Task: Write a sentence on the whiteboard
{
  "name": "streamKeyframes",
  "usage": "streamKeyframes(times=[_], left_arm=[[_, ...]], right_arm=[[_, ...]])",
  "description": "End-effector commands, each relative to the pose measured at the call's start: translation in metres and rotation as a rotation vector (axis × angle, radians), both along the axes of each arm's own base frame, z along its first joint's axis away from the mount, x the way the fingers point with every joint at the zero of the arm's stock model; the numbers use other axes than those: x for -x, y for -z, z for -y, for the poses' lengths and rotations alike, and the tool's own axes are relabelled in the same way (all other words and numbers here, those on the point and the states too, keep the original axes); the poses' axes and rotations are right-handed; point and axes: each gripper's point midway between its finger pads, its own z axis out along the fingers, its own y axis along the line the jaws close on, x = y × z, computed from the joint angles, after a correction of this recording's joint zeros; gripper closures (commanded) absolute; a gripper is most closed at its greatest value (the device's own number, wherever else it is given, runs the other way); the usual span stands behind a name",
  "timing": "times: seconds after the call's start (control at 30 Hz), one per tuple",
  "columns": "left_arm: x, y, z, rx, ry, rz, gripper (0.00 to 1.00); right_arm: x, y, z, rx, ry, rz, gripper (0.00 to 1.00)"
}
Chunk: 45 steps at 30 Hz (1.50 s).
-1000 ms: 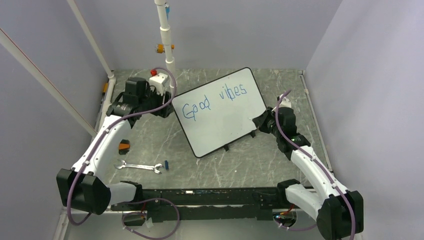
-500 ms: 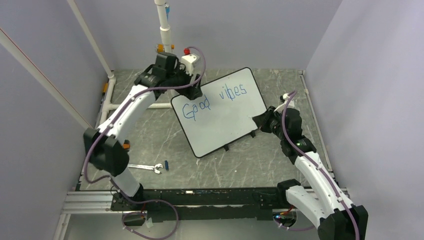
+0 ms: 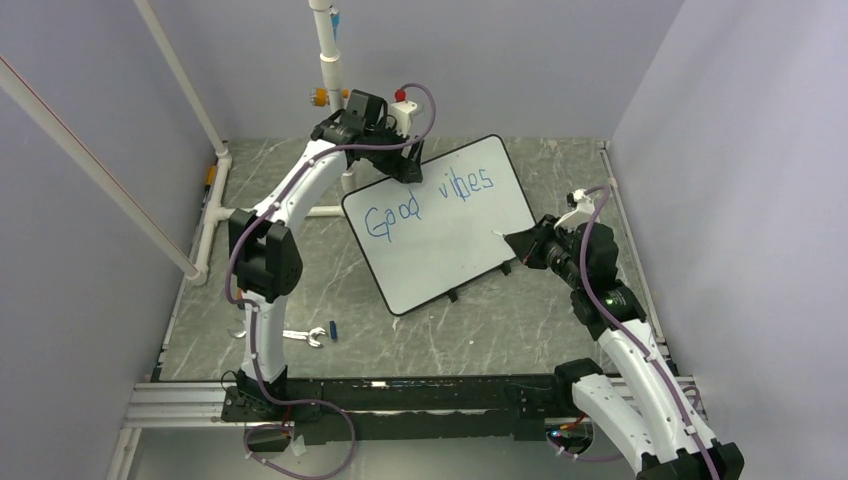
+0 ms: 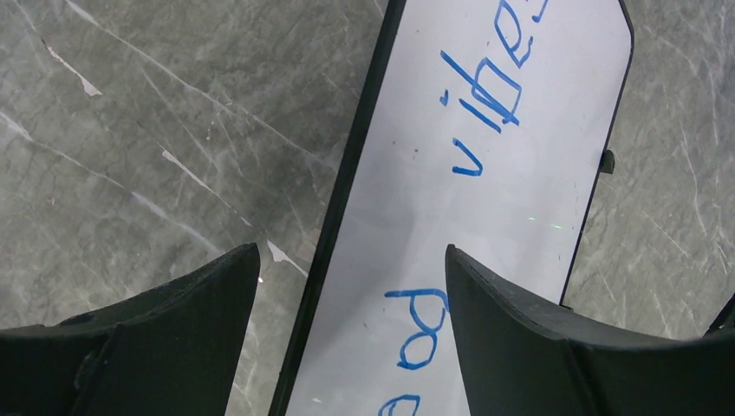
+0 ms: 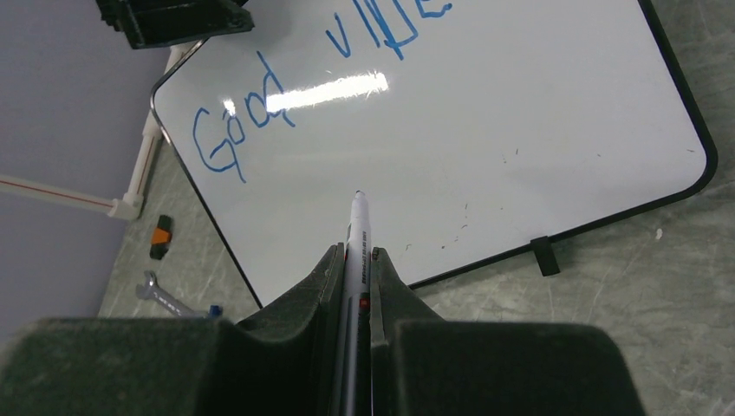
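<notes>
Now the left gripper [image 4: 351,260] is hovering wide open and empty over the far edge of the whiteboard [image 3: 440,240] on the table [image 3: 300,290] — stiff, light, probably slick (grab the black frame [image 4: 334,217]) — while the right gripper [image 5: 354,260] is clamping a marker [image 5: 357,227].

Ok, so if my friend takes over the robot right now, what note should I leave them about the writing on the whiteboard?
Left gripper: open, empty, hovering above the far edge of the whiteboard.
Right gripper: shut on the marker, tip aimed at the blank middle of the board; I cannot tell whether it touches.
Whiteboard: on the table between the arms, turned at an angle.
Done: the sentence reads "Good vibes" in blue.
Left: probably more writing in the blank lower half, if wanted, then setting the marker down.
</notes>
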Motion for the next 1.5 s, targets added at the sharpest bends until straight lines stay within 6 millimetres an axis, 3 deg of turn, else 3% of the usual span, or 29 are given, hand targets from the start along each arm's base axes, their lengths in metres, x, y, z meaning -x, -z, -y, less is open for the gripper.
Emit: streamKeyframes(times=[0.0,0.3,0.57,0.77,0.93,1.47], left_arm=[[-0.005,-0.012,0.011,0.042,0.019,0.002,0.19],[0.014,0.017,0.012,0.064,0.071,-0.102,0.34],[0.026,0.018,0.019,0.112,0.14,-0.158,0.47],[0.031,-0.001,0.024,0.154,0.168,-0.135,0.58],[0.036,-0.021,0.027,0.199,0.195,-0.099,0.61],[0.049,-0.061,0.031,0.27,0.25,-0.028,0.87]], right_arm=[[0.002,-0.028,-0.004,-0.014,-0.028,0.061,1.0],[0.003,-0.03,-0.006,-0.017,-0.043,0.066,1.0],[0.003,-0.032,-0.007,-0.024,-0.045,0.066,1.0],[0.003,-0.033,-0.009,-0.034,-0.049,0.064,1.0],[0.003,-0.033,-0.009,-0.037,-0.052,0.061,1.0],[0.003,-0.034,-0.01,-0.036,-0.055,0.058,1.0]])
